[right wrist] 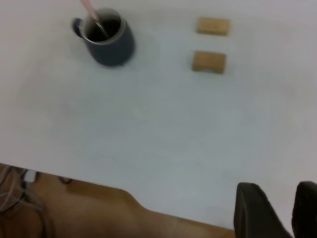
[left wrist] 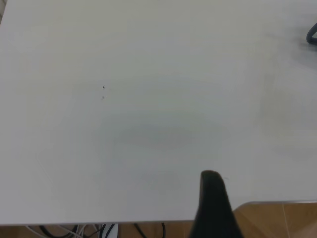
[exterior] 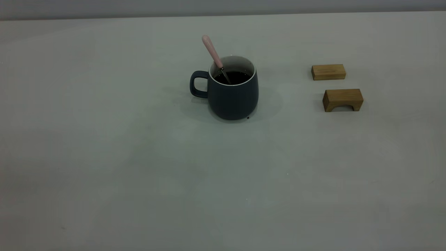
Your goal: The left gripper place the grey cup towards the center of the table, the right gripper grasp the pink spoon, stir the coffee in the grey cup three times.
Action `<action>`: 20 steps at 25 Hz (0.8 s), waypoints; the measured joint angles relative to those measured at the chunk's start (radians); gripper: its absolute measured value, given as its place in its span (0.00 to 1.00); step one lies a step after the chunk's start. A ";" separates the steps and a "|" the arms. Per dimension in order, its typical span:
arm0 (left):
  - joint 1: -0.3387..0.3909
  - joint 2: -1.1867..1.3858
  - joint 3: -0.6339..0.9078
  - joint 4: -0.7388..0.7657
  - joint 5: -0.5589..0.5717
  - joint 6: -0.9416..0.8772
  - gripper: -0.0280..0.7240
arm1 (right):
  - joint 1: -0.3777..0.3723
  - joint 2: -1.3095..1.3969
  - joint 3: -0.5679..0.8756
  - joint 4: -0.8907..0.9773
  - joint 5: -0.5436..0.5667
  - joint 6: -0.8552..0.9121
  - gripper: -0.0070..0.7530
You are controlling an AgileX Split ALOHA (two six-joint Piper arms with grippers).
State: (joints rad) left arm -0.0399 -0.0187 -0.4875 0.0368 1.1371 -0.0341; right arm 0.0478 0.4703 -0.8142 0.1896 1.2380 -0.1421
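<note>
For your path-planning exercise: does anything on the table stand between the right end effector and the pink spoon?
Nothing visible does. The spoon leans in the cup; the two blocks sit aside, and bare table lies before the right end effector.

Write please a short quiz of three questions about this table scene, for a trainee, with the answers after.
1. True or false: the pink spoon lies flat on the table.
2. Which side of the grey cup does its handle face in the exterior view? A) left B) right C) toward the camera
3. How many wooden blocks stand to the right of the cup in the exterior view?

Key:
1. False. It leans in the cup, with its bowl end in the coffee.
2. A.
3. Two: a plain block and, nearer the camera, an arched block. No claw shows in the exterior view.
</note>
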 joint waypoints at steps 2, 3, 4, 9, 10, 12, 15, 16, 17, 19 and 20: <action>0.000 0.000 0.000 0.000 0.000 0.000 0.82 | -0.019 -0.079 0.069 0.000 0.000 -0.026 0.31; 0.000 0.000 0.000 0.000 0.000 0.000 0.82 | -0.021 -0.117 0.105 0.000 0.000 -0.036 0.31; 0.000 0.000 0.000 0.000 0.000 0.000 0.82 | -0.022 -0.151 0.140 0.001 0.000 -0.042 0.31; 0.000 0.000 0.000 0.000 0.000 0.000 0.82 | -0.023 -0.256 0.258 0.000 -0.033 -0.047 0.32; 0.000 0.000 0.000 0.000 0.000 0.000 0.82 | -0.023 -0.275 0.276 -0.004 -0.050 -0.047 0.32; 0.000 0.000 0.000 0.000 0.000 0.000 0.82 | -0.023 -0.312 0.309 -0.010 -0.076 -0.047 0.32; 0.000 0.000 0.000 0.000 0.000 0.000 0.82 | -0.023 -0.352 0.335 -0.034 -0.087 -0.047 0.32; 0.000 0.000 0.000 0.000 0.000 0.000 0.82 | -0.023 -0.361 0.335 -0.040 -0.090 -0.047 0.32; 0.000 0.000 0.000 0.000 0.000 0.000 0.82 | -0.023 -0.371 0.335 -0.045 -0.094 -0.047 0.32; 0.000 0.000 0.000 0.000 0.000 0.000 0.82 | -0.023 -0.386 0.339 -0.052 -0.099 -0.047 0.32; 0.000 0.000 0.000 0.000 0.000 0.000 0.82 | -0.023 -0.393 0.341 -0.054 -0.099 -0.047 0.32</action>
State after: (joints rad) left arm -0.0399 -0.0187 -0.4875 0.0368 1.1371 -0.0341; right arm 0.0252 0.0768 -0.4734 0.1353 1.1389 -0.1888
